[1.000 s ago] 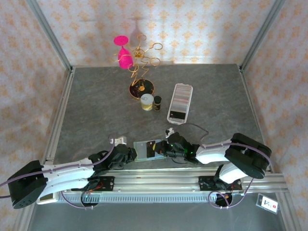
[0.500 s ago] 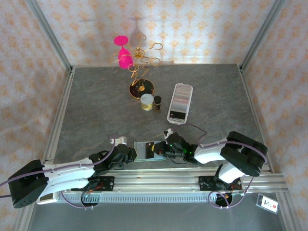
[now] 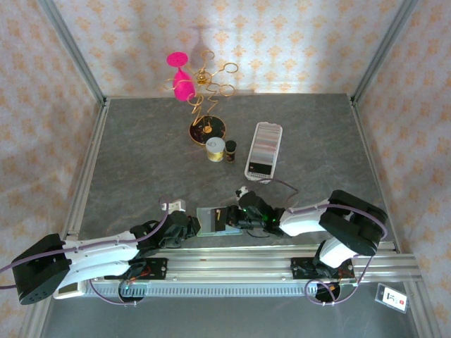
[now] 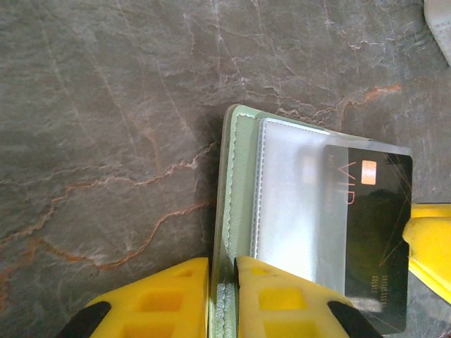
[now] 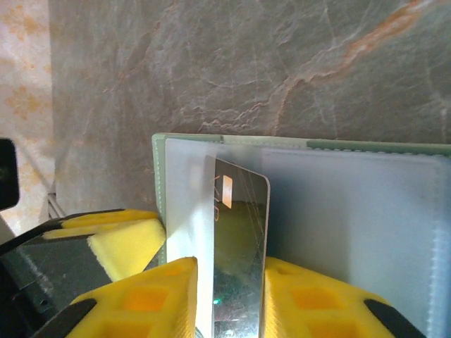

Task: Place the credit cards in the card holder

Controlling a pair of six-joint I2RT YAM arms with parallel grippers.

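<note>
The sage-green card holder (image 3: 208,220) lies open flat near the table's front edge. My left gripper (image 3: 195,227) is shut on its left edge, and the green seam is pinched between the yellow fingers (image 4: 223,285). A dark credit card (image 4: 373,239) with a gold chip sits partly tucked under the holder's translucent pocket (image 4: 296,204). My right gripper (image 5: 231,289) straddles that card (image 5: 239,232) with its jaws open. There is a narrow gap beside the left finger. More credit cards stand packed in a row in a long clear tray (image 3: 263,150) further back.
A gold wire stand with a pink glass (image 3: 184,83) and a dark round base (image 3: 206,129) stands at the back. A small jar (image 3: 215,148) and a dark bottle (image 3: 230,151) are beside the tray. An aluminium rail (image 3: 232,267) runs along the front edge.
My right gripper has slid left toward the holder, carrying the dark card further under the pocket. Its jaws have parted from the card. The left gripper has kept its hold.
</note>
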